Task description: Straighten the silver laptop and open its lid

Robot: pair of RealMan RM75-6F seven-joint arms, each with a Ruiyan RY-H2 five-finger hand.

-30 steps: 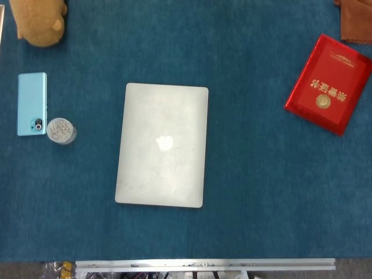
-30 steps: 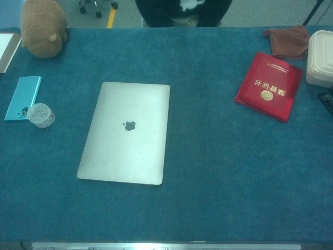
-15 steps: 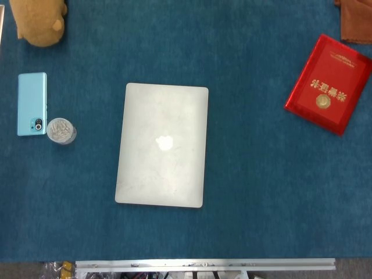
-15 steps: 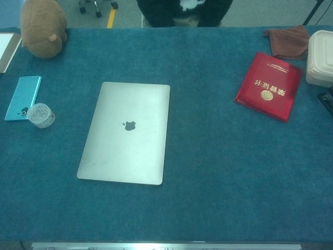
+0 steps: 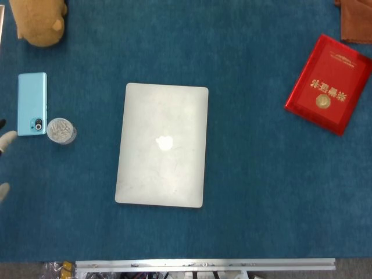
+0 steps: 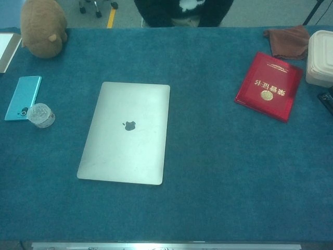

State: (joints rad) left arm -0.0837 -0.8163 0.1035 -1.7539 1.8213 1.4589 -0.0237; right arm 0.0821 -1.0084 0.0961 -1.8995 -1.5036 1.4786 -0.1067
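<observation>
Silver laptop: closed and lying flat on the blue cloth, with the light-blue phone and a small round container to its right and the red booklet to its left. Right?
Sides are swapped. In the head view the closed silver laptop has the light-blue phone and small round container to its left, and the red booklet to its right. The rest holds.

Laptop [image 5: 162,145] mid-bench [image 5: 250,192], lid closed. Phone [image 5: 31,103] far left, small jar [image 5: 61,131] just beside it. Plush toy [image 5: 38,20] behind phone. Booklet [image 5: 329,83] far right.
</observation>
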